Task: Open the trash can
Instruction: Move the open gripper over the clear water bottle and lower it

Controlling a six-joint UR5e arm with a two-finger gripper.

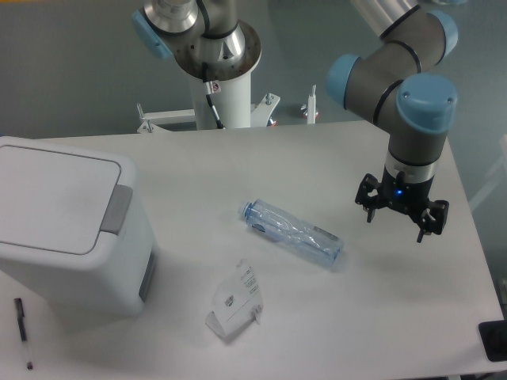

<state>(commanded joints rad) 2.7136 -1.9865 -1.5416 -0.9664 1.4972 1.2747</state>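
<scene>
Black gripper (401, 218) hangs with jaws spread wide, empty, well apart from the trash can (71, 229).

White table (238, 166), trash can (67, 226), bottle (291, 234), carton (235, 301), pen (23, 332)

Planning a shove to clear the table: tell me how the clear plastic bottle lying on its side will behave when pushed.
The clear, crumpled plastic bottle looks empty, so it is probably light and would skid easily. Lying on its side, it may roll if pushed across its length. Its dented walls suggest it would give under the pincer.

Even, cool light (soft shadows), sharp focus.
</scene>
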